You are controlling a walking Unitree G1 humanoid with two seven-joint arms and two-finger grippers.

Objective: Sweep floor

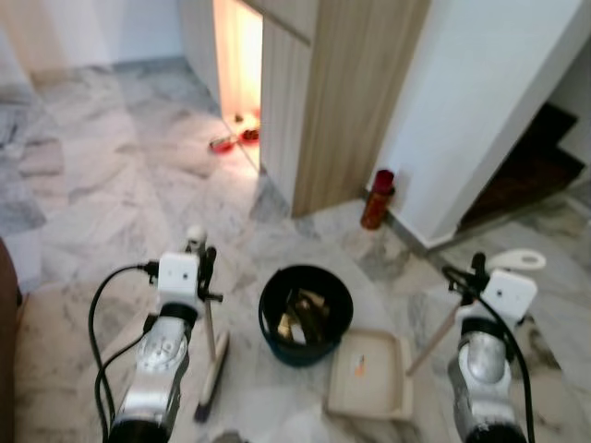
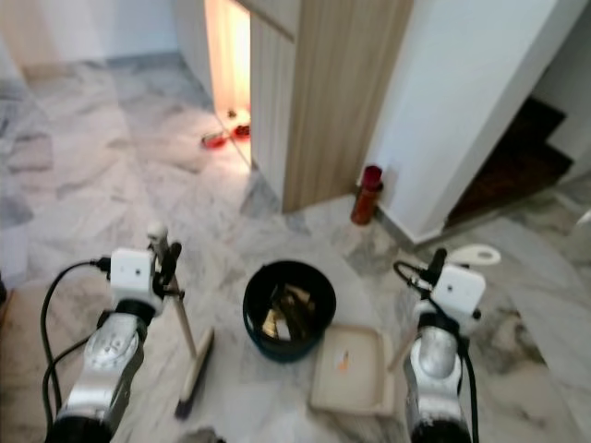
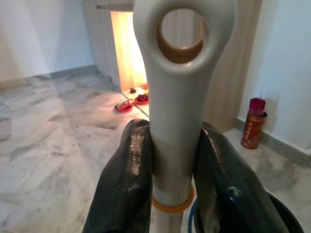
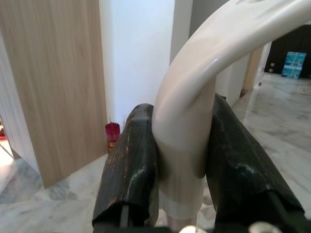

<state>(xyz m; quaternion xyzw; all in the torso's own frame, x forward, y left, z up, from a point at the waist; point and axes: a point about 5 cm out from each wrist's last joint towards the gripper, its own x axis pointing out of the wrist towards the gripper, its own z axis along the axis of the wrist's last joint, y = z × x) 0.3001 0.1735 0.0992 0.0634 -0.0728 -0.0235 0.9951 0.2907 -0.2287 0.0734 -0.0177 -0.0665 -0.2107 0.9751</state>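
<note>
Grey marble floor (image 1: 111, 185), wood-panel wall far centre. Black bin (image 1: 306, 314) near centre, contents blurred, perhaps scraps. Beige dustpan (image 1: 371, 375) just right of it, handle clamped in right claw (image 4: 177, 160). Broom (image 1: 211, 360) left of bin, upright; left claw (image 3: 177, 170) clamped on its handle.

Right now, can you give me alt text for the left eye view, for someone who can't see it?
On a marble floor, the left gripper holds a broom upright and the right gripper holds the handle of a beige dustpan lying beside a black bin. Behind stand a wood-panelled wall and a red container.
</note>
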